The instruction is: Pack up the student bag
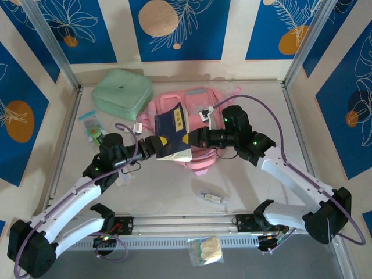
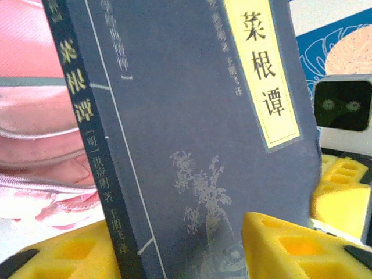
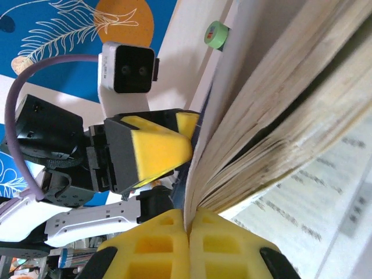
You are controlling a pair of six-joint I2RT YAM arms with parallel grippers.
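Observation:
The student bag [image 1: 196, 97], a pink backpack, lies flat at the middle of the table; its pink fabric [image 2: 35, 122] shows behind the book. A dark blue book [image 1: 170, 125] with a yellow title strip is held up over the bag's near edge. My left gripper [image 1: 156, 145] has its yellow fingers on either side of the book [image 2: 192, 116], one by the spine and one on the cover. My right gripper [image 1: 192, 139] is shut on the thin edge of the book's outer pages [image 3: 279, 104], pads [image 3: 157, 244] pressed together. The left gripper [image 3: 168, 139] faces it across the book.
A mint-green zip case [image 1: 122, 93] lies at the back left, touching the bag. A small packet [image 1: 91, 125] sits by the left wall. A small item [image 1: 212, 197] lies in front of the bag. Another packet [image 1: 206, 250] rests at the near edge.

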